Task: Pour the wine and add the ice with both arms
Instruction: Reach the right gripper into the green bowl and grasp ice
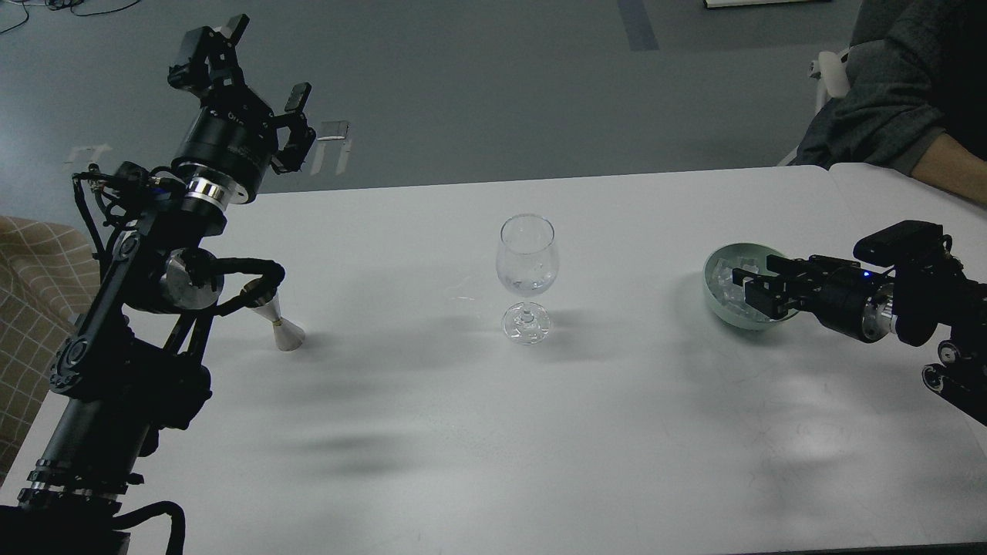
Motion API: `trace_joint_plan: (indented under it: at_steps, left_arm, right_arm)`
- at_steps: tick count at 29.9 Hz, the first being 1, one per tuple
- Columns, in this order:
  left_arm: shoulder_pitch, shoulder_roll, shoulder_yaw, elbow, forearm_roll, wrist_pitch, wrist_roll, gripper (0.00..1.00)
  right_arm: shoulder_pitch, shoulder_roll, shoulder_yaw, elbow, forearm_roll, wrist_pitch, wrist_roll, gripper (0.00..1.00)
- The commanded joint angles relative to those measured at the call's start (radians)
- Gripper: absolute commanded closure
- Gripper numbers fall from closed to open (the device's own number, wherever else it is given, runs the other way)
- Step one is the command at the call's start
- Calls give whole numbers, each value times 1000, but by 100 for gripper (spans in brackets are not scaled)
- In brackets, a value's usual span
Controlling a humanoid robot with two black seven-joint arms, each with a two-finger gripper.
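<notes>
A clear stemmed glass (527, 266) stands upright at the table's middle with a little clear wine (527, 284) at the bottom of its bowl. A pale green bowl (717, 304) of clear ice cubes (725, 281) sits at the right. My right gripper (752, 284) reaches in from the right with its fingers open over the bowl, down among the cubes. My left gripper (250, 62) is raised high at the far left, open and empty. A small silver measuring cup (283, 327) stands on the table by my left arm.
A person in a grey sleeve (887, 100) sits at the far right corner behind the white table (493, 432). A checked cloth (31, 293) lies off the table's left edge.
</notes>
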Motion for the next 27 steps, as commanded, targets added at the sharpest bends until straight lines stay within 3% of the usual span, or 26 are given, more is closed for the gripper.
trace_joint_plan:
  at_steps: [1, 7, 13, 18, 20, 23, 27]
  left_arm:
    - [2, 1, -1, 0, 0, 0, 0, 2]
    - [2, -1, -3, 0, 0, 0, 0, 2]
    - [2, -1, -5, 0, 0, 0, 0, 2]
    - [2, -1, -8, 0, 0, 0, -2, 2]
    - [3, -1, -6, 0, 0, 0, -2, 2]
    - [3, -2, -8, 0, 0, -6, -2, 2]
    - [3, -2, -8, 0, 0, -6, -2, 2]
  right_arm:
    - [-2, 6, 0, -4, 0, 0, -1, 40]
    - [0, 6, -9, -8, 0, 0, -3, 41]
    - [0, 6, -12, -7, 0, 0, -4, 52]
    - [-2, 6, -14, -5, 0, 0, -3, 70]
    - [-2, 6, -14, -4, 0, 0, -3, 84]
    - [-5, 6, -14, 1, 0, 0, -3, 93]
    - [0, -6, -14, 25, 2, -2, -1, 97]
